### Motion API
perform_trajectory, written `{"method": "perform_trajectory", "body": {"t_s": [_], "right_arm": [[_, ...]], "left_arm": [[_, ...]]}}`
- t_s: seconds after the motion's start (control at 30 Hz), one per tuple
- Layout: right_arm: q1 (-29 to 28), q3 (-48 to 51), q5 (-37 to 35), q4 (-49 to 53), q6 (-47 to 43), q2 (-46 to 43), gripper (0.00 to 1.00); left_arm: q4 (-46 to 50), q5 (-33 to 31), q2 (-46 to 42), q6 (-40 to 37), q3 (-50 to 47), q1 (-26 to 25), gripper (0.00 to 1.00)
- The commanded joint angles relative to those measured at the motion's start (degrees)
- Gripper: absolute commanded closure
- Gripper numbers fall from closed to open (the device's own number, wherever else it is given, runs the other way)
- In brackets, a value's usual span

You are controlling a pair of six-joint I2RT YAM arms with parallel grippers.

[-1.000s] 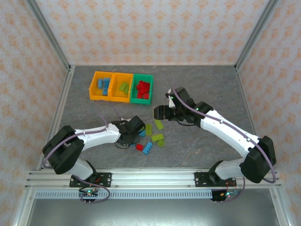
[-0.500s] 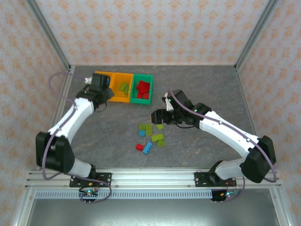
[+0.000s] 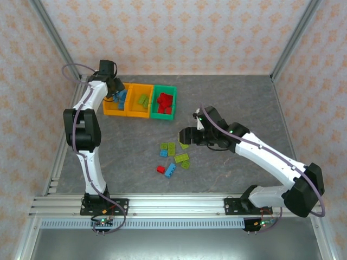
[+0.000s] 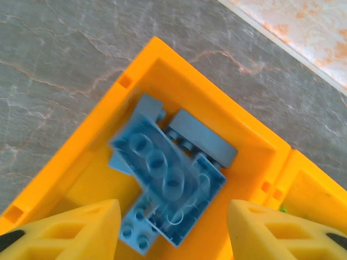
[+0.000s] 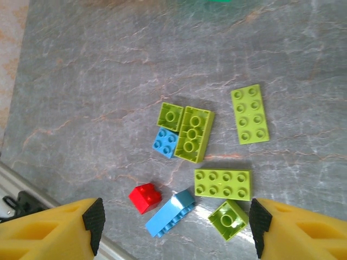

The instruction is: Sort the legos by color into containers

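The three joined bins stand at the back left: a left orange bin [image 3: 110, 110], a middle orange bin [image 3: 140, 112] with lime bricks, and a green bin [image 3: 164, 115] with red bricks. My left gripper [image 3: 115, 90] [image 4: 173, 238] hovers open over the left orange bin [image 4: 162, 65], above several blue bricks [image 4: 162, 168]; the topmost one is blurred. My right gripper [image 3: 185, 134] [image 5: 173, 233] is open above the loose pile: a red brick [image 5: 145, 196], a long blue brick [image 5: 170, 212], a small blue brick [image 5: 165, 142] and several lime bricks [image 5: 223, 182].
The loose pile [image 3: 173, 157] lies mid-table between the arms. Metal frame posts [image 3: 59, 51] and patterned walls close in the grey table. A rail [image 3: 179, 203] runs along the near edge.
My left arm has swung from the loose pile up to the left orange bin and now stands open over it. The right gripper has shifted slightly toward the pile.
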State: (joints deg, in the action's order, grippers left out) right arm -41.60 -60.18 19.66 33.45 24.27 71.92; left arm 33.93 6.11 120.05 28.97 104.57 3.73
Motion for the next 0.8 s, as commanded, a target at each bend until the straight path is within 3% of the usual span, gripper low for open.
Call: {"method": "perform_trajectory", "body": {"t_s": [0.0, 0.17, 0.4, 0.6, 0.77], "right_arm": [[-0.37, 2.26, -6.21, 1.81, 2.45, -0.49, 0.27], [-0.49, 2.49, -9.17, -0.48, 2.83, 3.42, 0.27], [-0.41, 1.39, -11.61, -5.16, -0.28, 13.63, 0.27], [-0.41, -3.54, -11.99, -5.51, -5.19, 25.23, 0.3], [-0.48, -8.99, -10.73, -3.65, -7.59, 33.41, 0.33]], "left_arm": [[2.21, 2.93, -9.56, -1.9, -2.5, -0.51, 0.43], [-4.19, 1.3, -31.95, -3.64, -24.06, -5.25, 0.44], [5.02, -5.36, -54.47, -13.85, -38.86, -18.38, 0.44], [11.86, 10.37, -68.52, -19.64, -44.42, -19.16, 0.36], [11.19, 13.23, -72.92, -23.34, -47.71, -19.27, 0.15]]}}
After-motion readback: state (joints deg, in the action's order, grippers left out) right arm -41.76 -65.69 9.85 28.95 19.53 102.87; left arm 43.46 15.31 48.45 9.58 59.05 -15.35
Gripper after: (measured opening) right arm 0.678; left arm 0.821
